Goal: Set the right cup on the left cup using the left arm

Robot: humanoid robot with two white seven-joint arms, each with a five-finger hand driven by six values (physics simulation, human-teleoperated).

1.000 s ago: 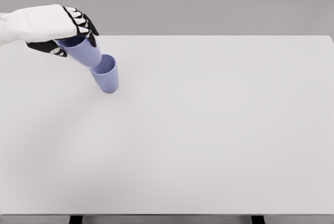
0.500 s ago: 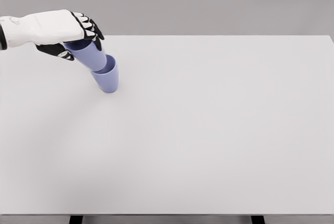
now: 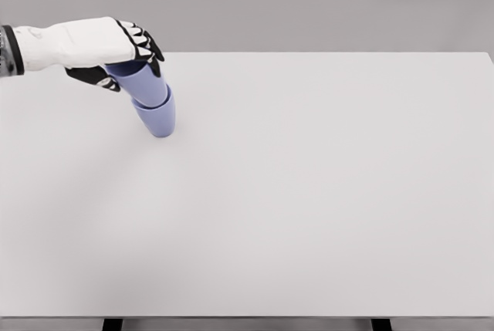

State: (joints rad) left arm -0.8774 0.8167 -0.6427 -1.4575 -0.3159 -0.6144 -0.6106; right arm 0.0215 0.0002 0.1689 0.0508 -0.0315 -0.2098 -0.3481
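Now left hand [image 3: 89, 44] fingers clamped on lilac upper cup [image 3: 143, 84], nested in lower cup [image 3: 158, 119].

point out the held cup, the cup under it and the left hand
held cup [image 3: 145, 86]: head view, on its purple side wall below the fingers
lower cup [image 3: 158, 120]: head view, on its outer wall near the base
left hand [image 3: 96, 44]: head view, on the white back of the hand

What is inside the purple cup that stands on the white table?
A second purple cup, held by the left hand, sits in the standing purple cup on the white table. Its bottom is hidden inside.
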